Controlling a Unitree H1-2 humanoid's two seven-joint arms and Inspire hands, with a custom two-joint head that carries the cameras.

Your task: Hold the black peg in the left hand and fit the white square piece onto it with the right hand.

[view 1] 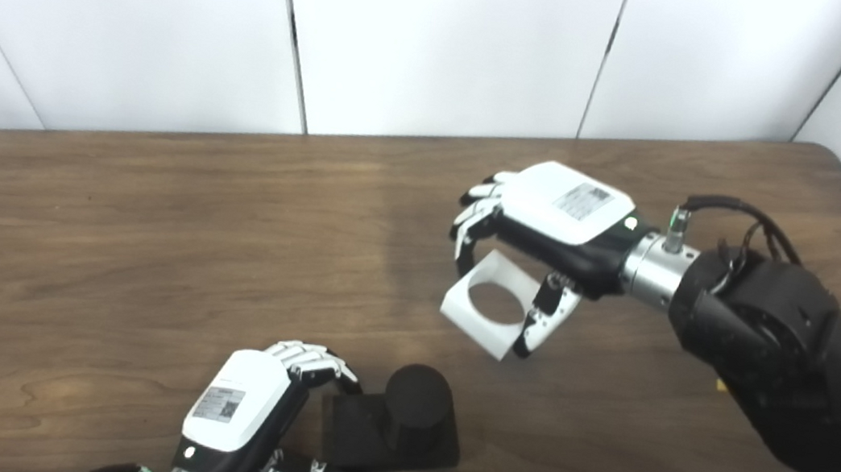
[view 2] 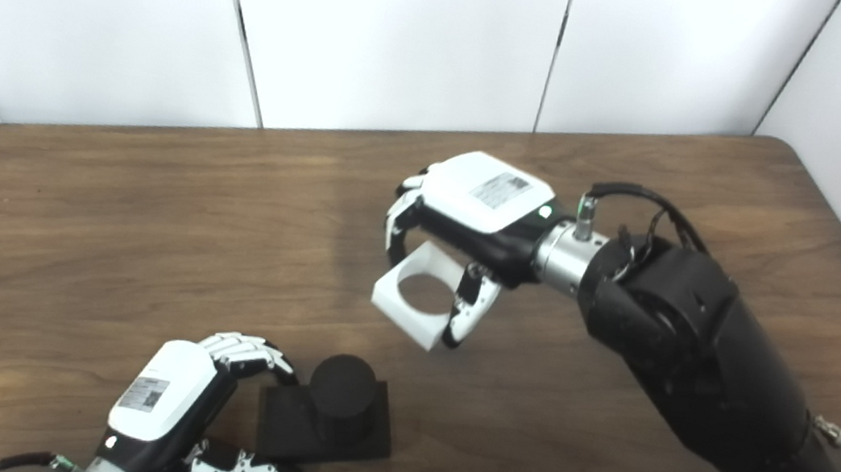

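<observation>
The black peg [view 1: 414, 410], a short cylinder on a square black base, rests on the table near the front edge. My left hand [view 1: 247, 408] grips the base's left side, fingers over the top and thumb along the front. The white square piece [view 1: 489, 303], with a round hole through it, hangs tilted above the table, up and to the right of the peg. My right hand [view 1: 544, 220] is shut on it, fingers on its far side and thumb on its near right corner. A clear gap separates the piece from the peg.
The brown wooden table [view 1: 142, 248] runs back to white wall panels. Its right edge and rounded far corner [view 1: 830, 152] lie close behind my right arm. A small yellow bit [view 1: 718, 383] shows under that arm.
</observation>
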